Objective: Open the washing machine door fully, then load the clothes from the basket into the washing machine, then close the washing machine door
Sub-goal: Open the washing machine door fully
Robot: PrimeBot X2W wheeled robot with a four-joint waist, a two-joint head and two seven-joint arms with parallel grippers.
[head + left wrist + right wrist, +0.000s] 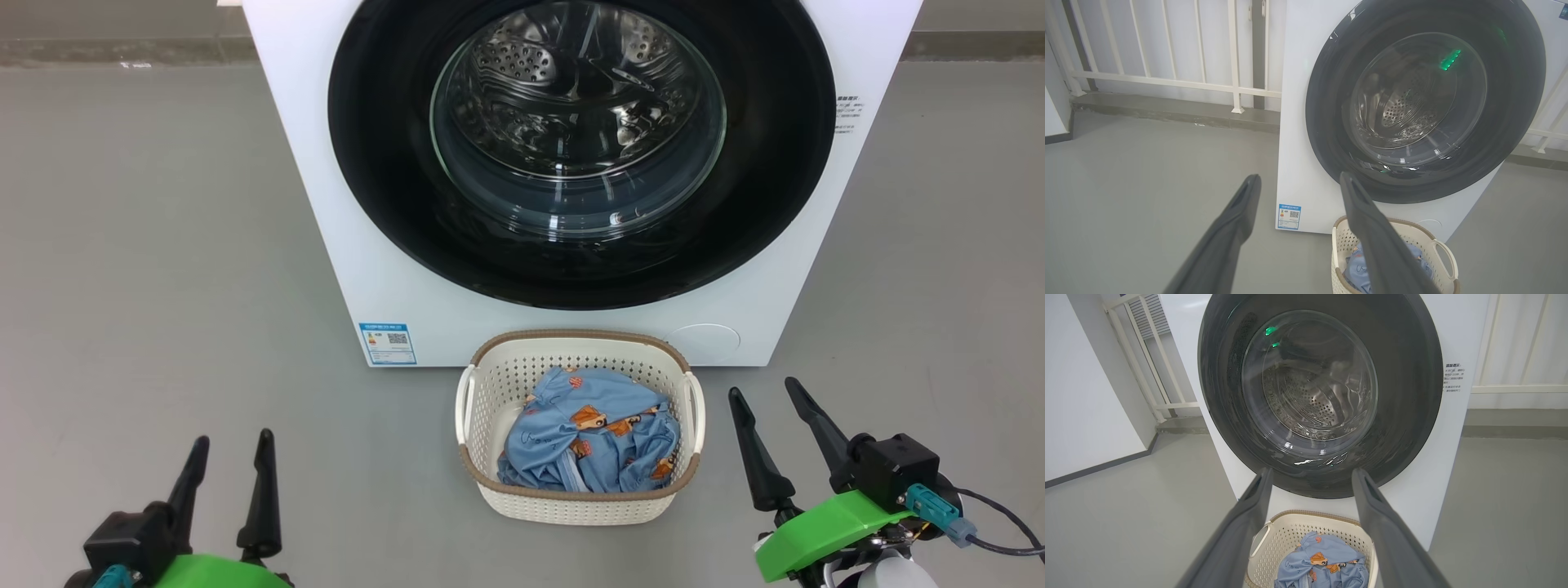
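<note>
Door: the washing machine door (384, 188) is closed on the washing machine (302, 147).
Clothes: the clothes (588, 441) are bundled in the basket (571, 508), just before the machine.
Left gripper (233, 438): spread wide, empty, well left of the basket.
Right gripper (763, 388): spread wide, empty, near the basket's right.

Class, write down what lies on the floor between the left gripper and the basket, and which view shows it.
Nothing lies there: in the head view, bare grey floor runs from the left gripper to the basket.
</note>
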